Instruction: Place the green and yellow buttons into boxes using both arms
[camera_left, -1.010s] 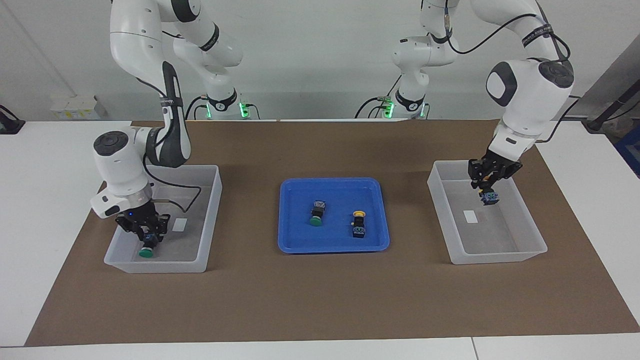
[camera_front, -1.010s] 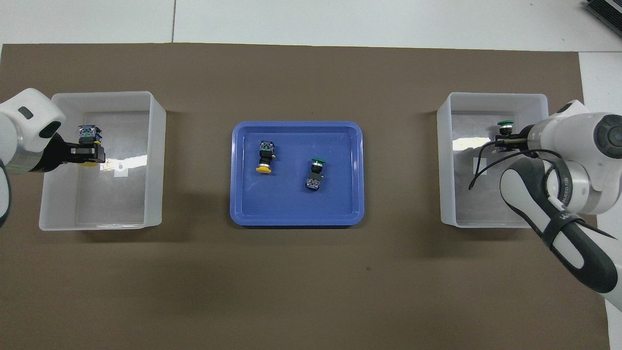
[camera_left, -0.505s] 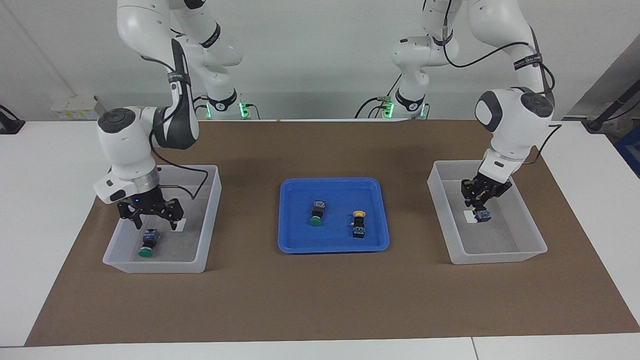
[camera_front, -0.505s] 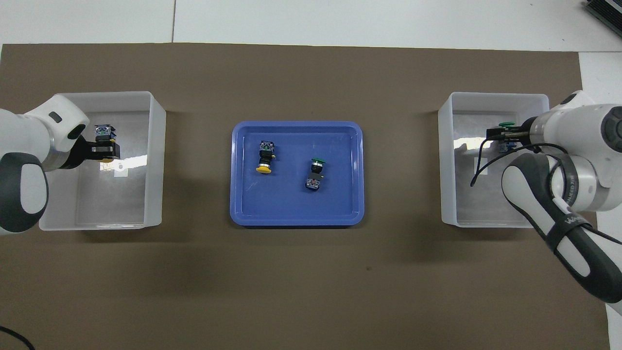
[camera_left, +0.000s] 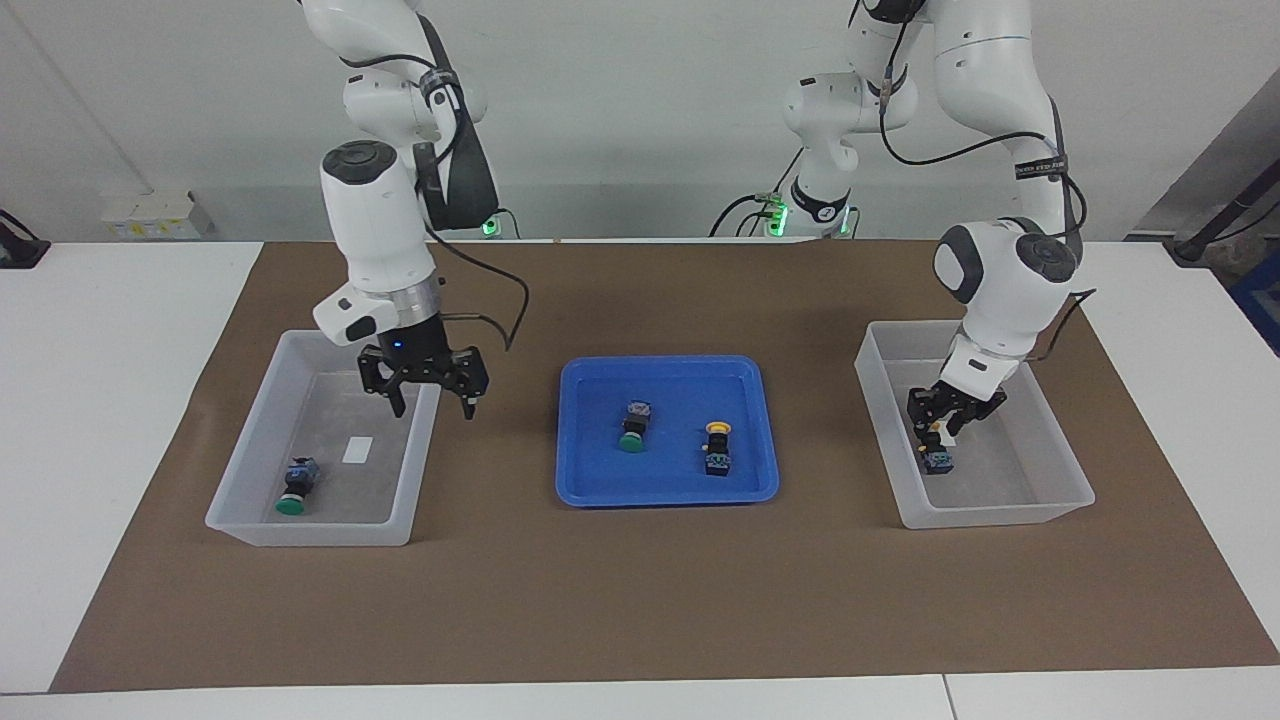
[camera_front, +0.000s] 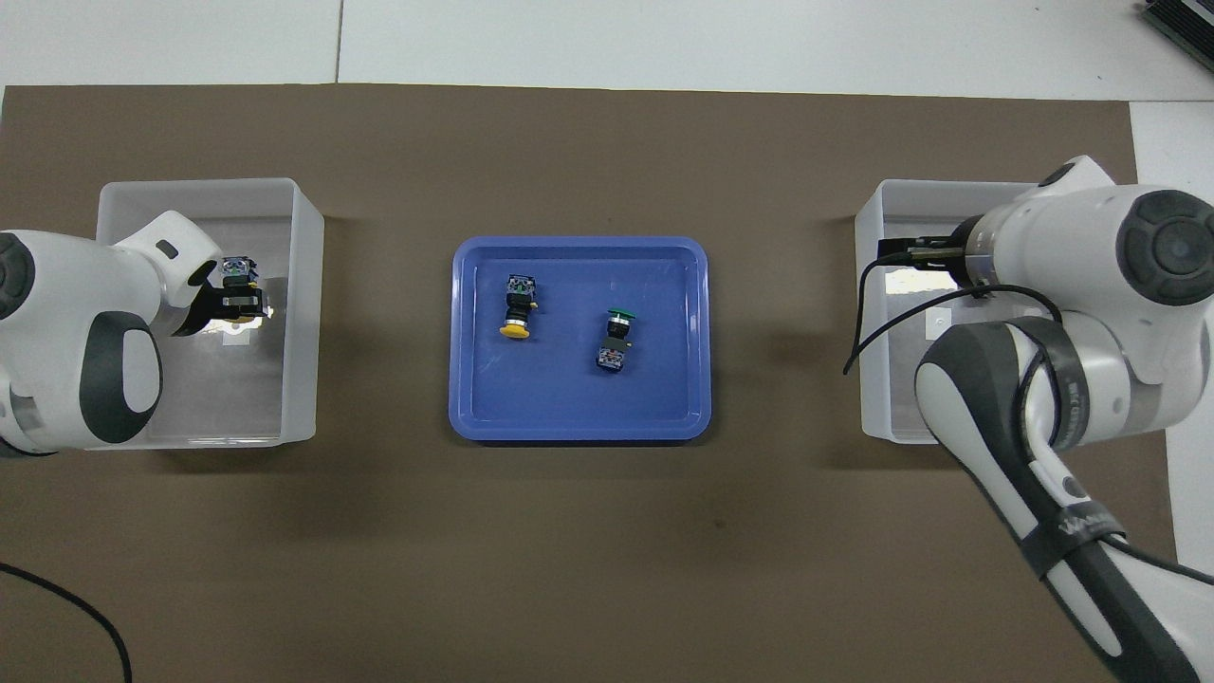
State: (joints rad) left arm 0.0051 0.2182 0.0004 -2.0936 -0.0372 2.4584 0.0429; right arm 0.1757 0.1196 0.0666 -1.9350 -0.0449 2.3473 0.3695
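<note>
You see half done: green button (camera_left: pixel 294 488) lies in box (camera_left: pixel 262 521), below spread right gripper (camera_left: pixel 424 392). Left gripper (camera_left: pixel 944 421) low in other box (camera_left: pixel 1062 500), jaws around yellow button (camera_left: pixel 936 453); grip unclear. Two buttons wait in blue tray (camera_left: pixel 590 490).

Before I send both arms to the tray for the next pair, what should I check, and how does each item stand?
1. Right gripper open and empty: ok; it hangs over the wall of the right arm's box.
2. First green button lying in that box, free of the gripper: ok.
3. Left gripper clear of the first yellow button: cannot tell; it sits low inside the left arm's box, right over the button.
4. Second green button and second yellow button lying apart on the blue tray: ok.
5. Nothing over the tray: ok.
</note>
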